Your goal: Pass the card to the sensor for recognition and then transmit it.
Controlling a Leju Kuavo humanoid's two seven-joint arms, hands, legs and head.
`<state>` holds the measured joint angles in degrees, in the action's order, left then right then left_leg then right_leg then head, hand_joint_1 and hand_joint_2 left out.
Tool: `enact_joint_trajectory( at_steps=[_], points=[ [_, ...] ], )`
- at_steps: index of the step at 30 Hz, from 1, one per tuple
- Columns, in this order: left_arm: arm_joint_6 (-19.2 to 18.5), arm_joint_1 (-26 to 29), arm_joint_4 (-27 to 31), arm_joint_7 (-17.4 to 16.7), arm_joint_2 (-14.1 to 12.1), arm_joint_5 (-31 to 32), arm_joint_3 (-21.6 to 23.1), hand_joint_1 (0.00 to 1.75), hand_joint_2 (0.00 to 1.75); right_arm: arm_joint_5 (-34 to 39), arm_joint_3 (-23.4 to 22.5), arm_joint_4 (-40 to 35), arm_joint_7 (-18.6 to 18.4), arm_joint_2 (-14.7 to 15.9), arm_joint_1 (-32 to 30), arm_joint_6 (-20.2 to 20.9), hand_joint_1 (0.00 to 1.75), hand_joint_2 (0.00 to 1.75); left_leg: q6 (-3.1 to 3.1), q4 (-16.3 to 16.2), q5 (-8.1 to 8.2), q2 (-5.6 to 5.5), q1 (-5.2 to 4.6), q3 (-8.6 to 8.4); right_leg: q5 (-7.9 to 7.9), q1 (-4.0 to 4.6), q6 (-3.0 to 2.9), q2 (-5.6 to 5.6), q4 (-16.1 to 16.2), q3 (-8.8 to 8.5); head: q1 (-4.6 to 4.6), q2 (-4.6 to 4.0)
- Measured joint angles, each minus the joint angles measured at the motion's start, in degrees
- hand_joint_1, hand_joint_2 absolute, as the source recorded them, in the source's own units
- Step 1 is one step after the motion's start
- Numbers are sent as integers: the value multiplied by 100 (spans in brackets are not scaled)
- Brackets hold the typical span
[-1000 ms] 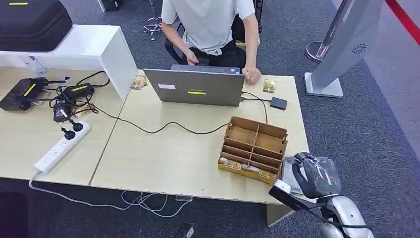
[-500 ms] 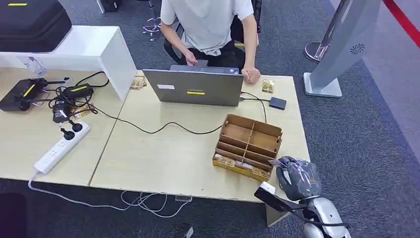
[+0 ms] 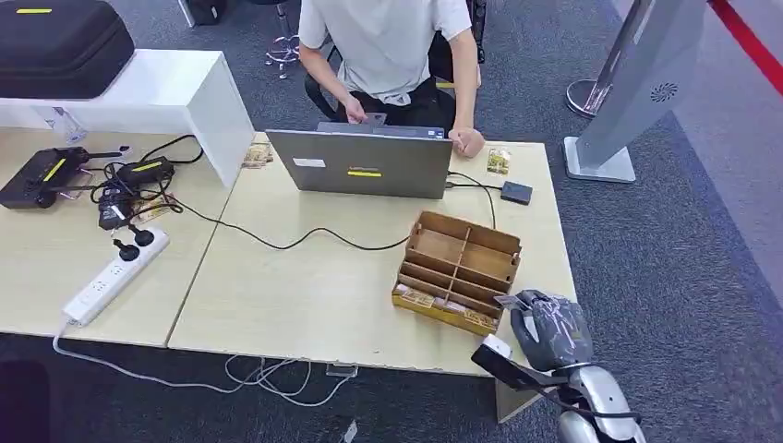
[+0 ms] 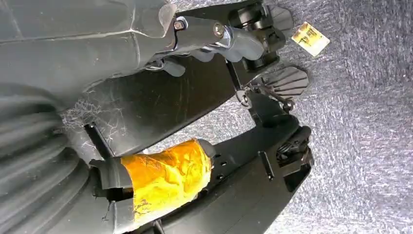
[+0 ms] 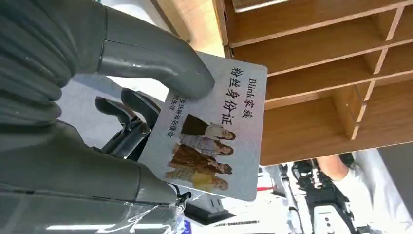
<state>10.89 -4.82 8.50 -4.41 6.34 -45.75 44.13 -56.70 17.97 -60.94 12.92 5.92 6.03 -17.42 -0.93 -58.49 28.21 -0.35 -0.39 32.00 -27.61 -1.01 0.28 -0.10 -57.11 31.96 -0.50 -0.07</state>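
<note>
A pale wood-grain table [image 3: 305, 295] carries, well left of the box, a white power strip [image 3: 115, 275] and a tangle of black cables [image 3: 129, 185] beneath a white shelf [image 3: 166, 88] bearing a black case [image 3: 60, 41]. Behind the box, a grey laptop [image 3: 362, 164] stands open toward a seated person [image 3: 392, 46], a thin black cord [image 3: 305, 242] trailing from it across the tabletop. The box [image 3: 457, 272], a shallow brown cardboard tray split by slats into compartments, sits near the table's right front corner, its near row stocked with small yellowish packs. Bare tabletop stretches left of the box; to its right the table edge drops to grey carpet [image 3: 683, 277], where a slanted grey stand [image 3: 637, 83] rises. A small black sensor [image 3: 518, 192] lies behind the box near the right edge. Just right of the box's front corner, the right hand [image 3: 551, 329], wrapped in clear crinkled film, pinches the card [image 5: 214, 131] between thumb [image 5: 160, 63] and fingers; the glossy rectangular card, printed with figures and text, overlaps the box's slatted front. The left hand [image 4: 146, 29] hangs over speckled carpet, its fingers curled in with nothing in them.
</note>
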Motion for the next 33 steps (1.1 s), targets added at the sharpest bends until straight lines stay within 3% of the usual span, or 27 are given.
enact_joint_trajectory(
  at_steps=[10,15,26,33],
  points=[
    [17,2,0,15,-7,-17,0,0,175,68,-37,24,35,0,-1,-17,175,175,0,0,0,0,0,0,0,0,0,0,0,0,0,0],
    [85,5,0,39,-57,-125,0,0,175,212,-387,205,109,0,-25,-107,175,175,0,0,0,-3,-1,5,0,-1,0,-4,1,1,2,0],
    [85,11,0,39,-57,-160,0,0,175,254,-457,253,111,0,-51,-118,175,175,6,0,5,-4,-1,12,-2,-1,0,-6,0,8,0,0],
    [83,16,0,57,-26,-260,0,0,175,509,-741,-495,151,74,-126,-15,175,175,6,0,5,-4,-1,13,-2,-2,1,-5,1,9,0,0]
  ],
)
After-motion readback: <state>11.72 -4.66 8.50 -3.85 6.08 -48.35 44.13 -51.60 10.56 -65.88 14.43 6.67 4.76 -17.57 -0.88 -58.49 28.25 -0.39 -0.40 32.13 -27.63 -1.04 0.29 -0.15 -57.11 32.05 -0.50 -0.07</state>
